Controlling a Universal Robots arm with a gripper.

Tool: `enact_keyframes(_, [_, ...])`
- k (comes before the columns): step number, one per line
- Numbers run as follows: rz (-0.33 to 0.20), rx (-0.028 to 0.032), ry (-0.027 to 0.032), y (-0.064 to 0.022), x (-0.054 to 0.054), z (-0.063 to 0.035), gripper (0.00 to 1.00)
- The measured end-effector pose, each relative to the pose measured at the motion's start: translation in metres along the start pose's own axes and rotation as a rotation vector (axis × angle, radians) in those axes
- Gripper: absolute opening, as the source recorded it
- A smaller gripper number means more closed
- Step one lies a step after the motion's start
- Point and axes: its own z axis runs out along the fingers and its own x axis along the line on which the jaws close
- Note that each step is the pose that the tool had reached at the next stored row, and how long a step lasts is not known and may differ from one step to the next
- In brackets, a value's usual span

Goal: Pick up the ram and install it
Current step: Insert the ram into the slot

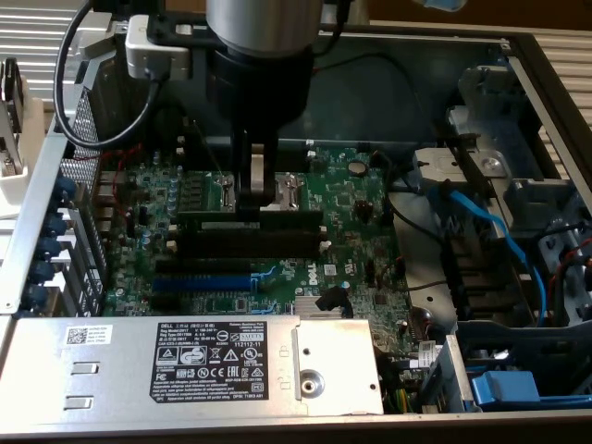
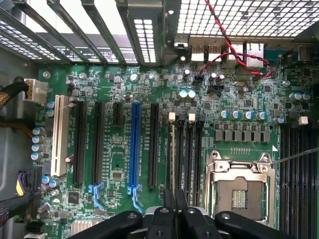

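Observation:
The ram (image 1: 277, 220) is a long dark-green stick standing on edge over the black memory slots (image 1: 250, 244) in the middle of the motherboard (image 1: 351, 231). My gripper (image 1: 257, 198) comes straight down onto the middle of its top edge, fingers shut on it. In the wrist view my gripper (image 2: 175, 208) has its black fingers drawn close together. The ram (image 2: 176, 164) runs out from between them as a thin dark line along the memory slots (image 2: 189, 154). I cannot tell how deep the stick sits in its slot.
A blue expansion slot (image 1: 202, 280) (image 2: 134, 144) lies beside the memory slots. The bare CPU socket (image 2: 239, 191) is on their other side. A grey power supply (image 1: 185, 356) fills the case's near edge. Blue cables (image 1: 490, 231) and drive cages sit at the exterior view's right.

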Motion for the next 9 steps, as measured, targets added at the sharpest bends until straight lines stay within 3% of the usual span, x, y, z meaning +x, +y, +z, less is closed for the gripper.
enact_keyframes(9, [0.016,-0.0004,-0.0012,-0.0002,0.0006,0.0010,0.12])
